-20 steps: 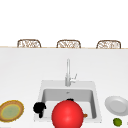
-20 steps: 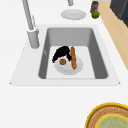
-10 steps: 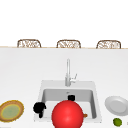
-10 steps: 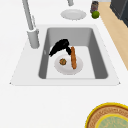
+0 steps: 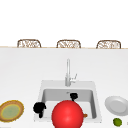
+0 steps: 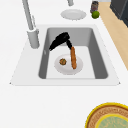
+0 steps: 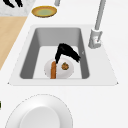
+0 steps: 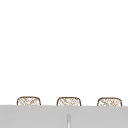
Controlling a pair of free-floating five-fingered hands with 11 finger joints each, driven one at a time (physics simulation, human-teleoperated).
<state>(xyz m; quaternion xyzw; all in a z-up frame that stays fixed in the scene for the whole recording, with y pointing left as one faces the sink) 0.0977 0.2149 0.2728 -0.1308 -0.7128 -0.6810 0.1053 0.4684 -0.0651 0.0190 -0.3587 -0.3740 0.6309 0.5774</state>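
My right hand (image 5: 73,95) hangs inside the sink basin (image 6: 98,53), seen from the left as a dark shape (image 6: 60,40) and from the right too (image 7: 67,52). Its fingers point down, fairly straight, and their tips reach the far end of an orange carrot (image 6: 73,57) (image 7: 53,70). The carrot lies on a white plate (image 6: 65,70) (image 7: 67,72) on the sink floor, beside a small brown ball (image 6: 63,61) (image 7: 65,66). My left hand (image 5: 39,108) hovers idle in front of the counter's near edge, toward the left, holding nothing; its relaxed fingers (image 7: 12,3) show in the right side view.
A big red sphere (image 5: 67,115) hides the sink's front. The faucet (image 5: 68,72) stands behind the basin. A yellow-rimmed plate (image 5: 11,110) lies on the left counter. A white plate (image 5: 116,105), a lime (image 5: 117,121) and a dark jar (image 6: 94,5) are at the right.
My right hand has lifted and moved toward the sink's right wall, leaving only its fingertips at the carrot's end. The carrot, plate and left hand have stayed put.
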